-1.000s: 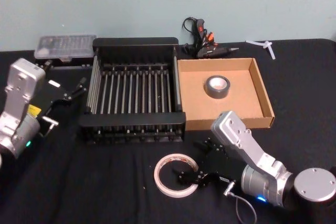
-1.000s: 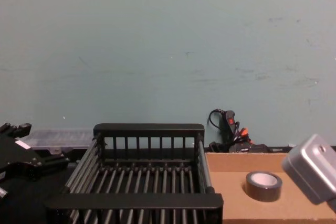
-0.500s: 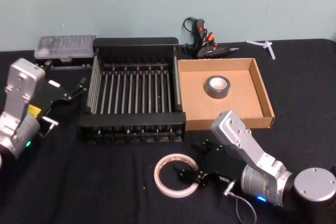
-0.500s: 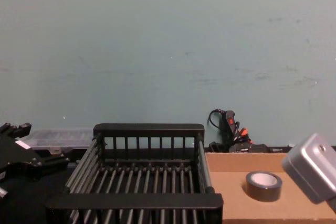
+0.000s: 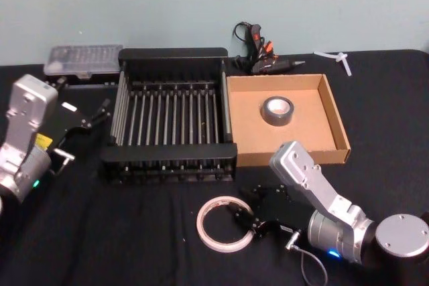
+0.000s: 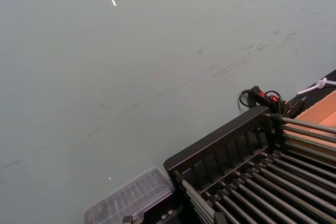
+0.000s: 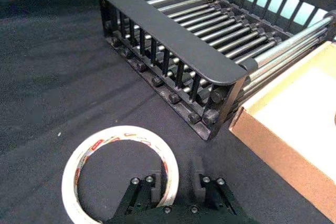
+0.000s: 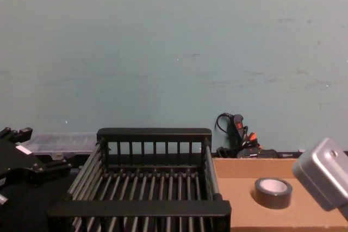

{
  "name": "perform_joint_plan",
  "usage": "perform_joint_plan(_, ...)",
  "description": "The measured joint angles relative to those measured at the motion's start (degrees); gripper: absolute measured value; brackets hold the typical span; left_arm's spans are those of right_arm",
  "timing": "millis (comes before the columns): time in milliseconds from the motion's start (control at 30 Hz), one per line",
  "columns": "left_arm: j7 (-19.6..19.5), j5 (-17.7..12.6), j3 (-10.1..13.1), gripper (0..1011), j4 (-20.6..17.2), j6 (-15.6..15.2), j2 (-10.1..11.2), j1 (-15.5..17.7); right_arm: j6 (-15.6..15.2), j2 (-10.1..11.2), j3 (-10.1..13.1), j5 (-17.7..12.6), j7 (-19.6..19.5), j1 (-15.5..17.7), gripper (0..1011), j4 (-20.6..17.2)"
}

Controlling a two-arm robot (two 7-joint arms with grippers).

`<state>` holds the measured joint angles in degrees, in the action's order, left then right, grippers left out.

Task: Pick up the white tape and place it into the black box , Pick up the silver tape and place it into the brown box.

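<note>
The white tape [image 5: 225, 224] lies flat on the black table [image 5: 120, 246], near of the black box [image 5: 171, 120] and well apart from it. The right hand [image 5: 249, 222] sits low at the roll's right rim; in the right wrist view its fingers [image 7: 155, 181] are spread, one inside the ring and one just outside, straddling the band without pressing it. The silver tape [image 5: 279, 111] lies flat inside the brown box [image 5: 338, 125], which stands touching the black box on its right. The left hand [image 5: 90, 120] rests parked at the far left beside the black box; it is spread wide.
</note>
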<state>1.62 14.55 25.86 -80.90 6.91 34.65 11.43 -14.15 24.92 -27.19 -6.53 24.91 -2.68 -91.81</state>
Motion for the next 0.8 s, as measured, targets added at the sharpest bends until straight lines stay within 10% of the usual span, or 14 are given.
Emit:
perform_joint_plan(333,0.00,0.00,0.00,1001,0.00,0.00,0.00,0.00,0.00,0.00,0.00,-0.02,0.00,0.00,99,0.00)
perform_joint_plan(800,0.00,0.00,0.00,1001,0.00,0.00,0.00,0.00,0.84,0.91,0.70,-1.45,1.16,0.35,88,-1.25)
